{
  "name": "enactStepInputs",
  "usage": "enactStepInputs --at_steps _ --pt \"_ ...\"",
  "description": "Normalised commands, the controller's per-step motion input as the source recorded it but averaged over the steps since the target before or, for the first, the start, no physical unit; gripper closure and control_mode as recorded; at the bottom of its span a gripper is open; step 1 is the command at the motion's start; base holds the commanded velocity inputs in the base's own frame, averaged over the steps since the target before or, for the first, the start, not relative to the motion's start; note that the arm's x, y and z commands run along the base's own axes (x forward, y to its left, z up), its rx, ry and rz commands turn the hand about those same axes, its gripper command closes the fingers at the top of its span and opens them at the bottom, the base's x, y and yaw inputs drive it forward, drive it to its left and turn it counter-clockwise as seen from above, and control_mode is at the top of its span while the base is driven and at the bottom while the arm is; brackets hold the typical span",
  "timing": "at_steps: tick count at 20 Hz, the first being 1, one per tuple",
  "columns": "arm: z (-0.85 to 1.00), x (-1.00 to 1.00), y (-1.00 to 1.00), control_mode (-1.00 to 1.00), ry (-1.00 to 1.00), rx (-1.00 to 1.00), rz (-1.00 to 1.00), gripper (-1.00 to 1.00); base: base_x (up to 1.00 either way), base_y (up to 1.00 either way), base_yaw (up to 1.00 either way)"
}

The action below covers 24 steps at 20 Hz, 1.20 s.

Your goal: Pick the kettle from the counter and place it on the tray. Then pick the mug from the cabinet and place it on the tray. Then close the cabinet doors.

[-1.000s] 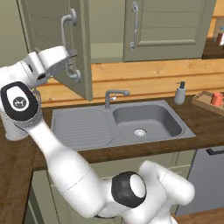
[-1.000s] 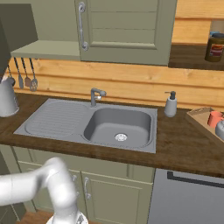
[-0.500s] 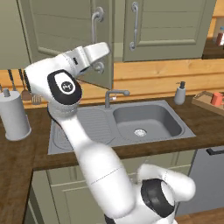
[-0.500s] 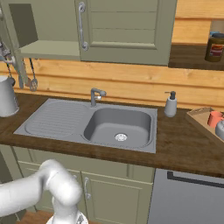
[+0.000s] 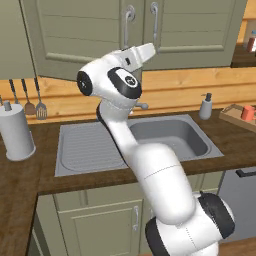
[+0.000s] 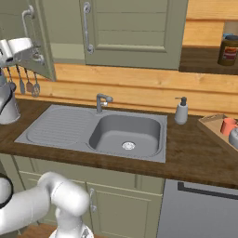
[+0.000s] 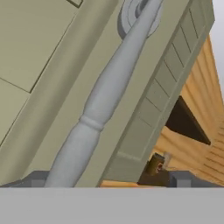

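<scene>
hand (image 6: 33, 56): I see it at the left cabinet door (image 6: 39, 37)'s handle
tray (image 6: 211, 128): right on counter (image 6: 195, 155); mug (image 6: 228, 125) on it

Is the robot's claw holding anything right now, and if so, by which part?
Nothing is held. The gripper is open, its fingertips on either side of the left cabinet door's silver bar handle, not closed on it.
</scene>
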Motion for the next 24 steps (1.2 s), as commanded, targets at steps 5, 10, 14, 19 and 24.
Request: enactStepInputs --at_steps 5,10,14,19,24 --pt "0.06 0.85 -0.72 -1.00 0.00 0.06 0.28 -1.00 0.00 0.00 0.00" --pt "0.05 0.90 -0.65 -1.00 0.00 0.04 0.28 -1.00 0.00 0.00 0.00" --pt "0.14 0.89 -0.56 -1.00 0.00 0.01 0.27 -1.00 0.00 0.00 0.00" --pt "0.20 0.86 -0.49 -1.00 0.00 0.00 0.23 -1.00 0.00 0.00 0.00" --pt "0.15 0.90 -0.42 -1.00 0.00 0.00 0.20 -1.00 0.00 0.00 0.00"
